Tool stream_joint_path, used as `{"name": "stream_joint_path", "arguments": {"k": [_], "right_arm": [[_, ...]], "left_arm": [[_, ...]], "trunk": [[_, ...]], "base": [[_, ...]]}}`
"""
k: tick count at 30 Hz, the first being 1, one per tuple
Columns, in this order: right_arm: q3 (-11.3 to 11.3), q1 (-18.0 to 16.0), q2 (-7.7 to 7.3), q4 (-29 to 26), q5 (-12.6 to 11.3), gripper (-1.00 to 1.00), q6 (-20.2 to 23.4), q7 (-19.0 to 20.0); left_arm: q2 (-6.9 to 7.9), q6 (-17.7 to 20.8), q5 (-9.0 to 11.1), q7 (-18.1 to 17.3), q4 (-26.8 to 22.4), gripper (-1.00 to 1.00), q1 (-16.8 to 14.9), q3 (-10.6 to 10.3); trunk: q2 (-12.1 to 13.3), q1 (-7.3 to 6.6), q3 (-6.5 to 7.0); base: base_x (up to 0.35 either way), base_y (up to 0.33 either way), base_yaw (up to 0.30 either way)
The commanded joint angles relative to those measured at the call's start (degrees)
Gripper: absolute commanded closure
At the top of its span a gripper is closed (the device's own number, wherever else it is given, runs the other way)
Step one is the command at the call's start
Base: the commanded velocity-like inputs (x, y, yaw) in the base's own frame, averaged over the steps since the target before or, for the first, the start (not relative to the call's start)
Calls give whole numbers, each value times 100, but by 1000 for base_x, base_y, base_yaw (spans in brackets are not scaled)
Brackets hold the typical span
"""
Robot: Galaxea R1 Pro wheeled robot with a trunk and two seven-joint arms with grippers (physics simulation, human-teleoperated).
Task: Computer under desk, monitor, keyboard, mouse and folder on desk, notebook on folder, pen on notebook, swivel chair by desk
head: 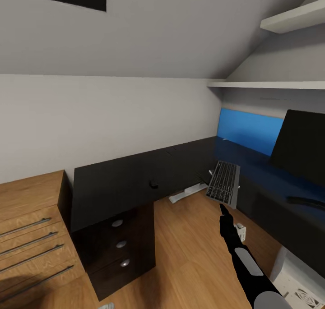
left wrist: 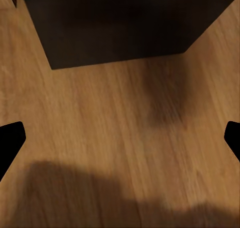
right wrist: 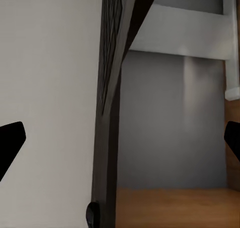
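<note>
Now, keyboard (head: 223,182): not held, near my open right gripper (head: 222,205), resting on the desk (head: 135,176) at its edge.
Left gripper (left wrist: 120,138): jaws apart over floor.
Monitor (head: 301,146): on desk.

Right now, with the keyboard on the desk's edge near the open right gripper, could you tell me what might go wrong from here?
1. The keyboard lies on the desk, jutting over its front edge, not yet held by the right gripper; it could slip and drop.
2. The monitor stands close by on the desk; swinging the keyboard across could knock it.
</note>
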Motion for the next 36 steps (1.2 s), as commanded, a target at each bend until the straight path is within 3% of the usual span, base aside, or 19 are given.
{"name": "stream_joint_path", "arguments": {"k": [1,29,33,36], "right_arm": [[8,-4,-2,6,-61,-100,-7,26],[-11,-4,-2,11,-81,-100,-6,24],[-24,-4,-2,14,-139,-100,-6,25],[-31,-4,-2,15,-352,-100,-6,24]], "left_arm": [[-2,-19,41,-9,6,-100,-4,-12],[-8,-19,34,-13,65,-100,-4,-13],[-8,-19,36,-13,70,-100,-4,-13],[-12,-19,34,-13,81,-100,-4,-13]], "trunk": [[-2,0,-5],[-2,0,-5],[-2,0,-5],[-2,0,-5]], "base": [[74,0,0],[81,0,0],[2,0,0],[0,0,0]]}}
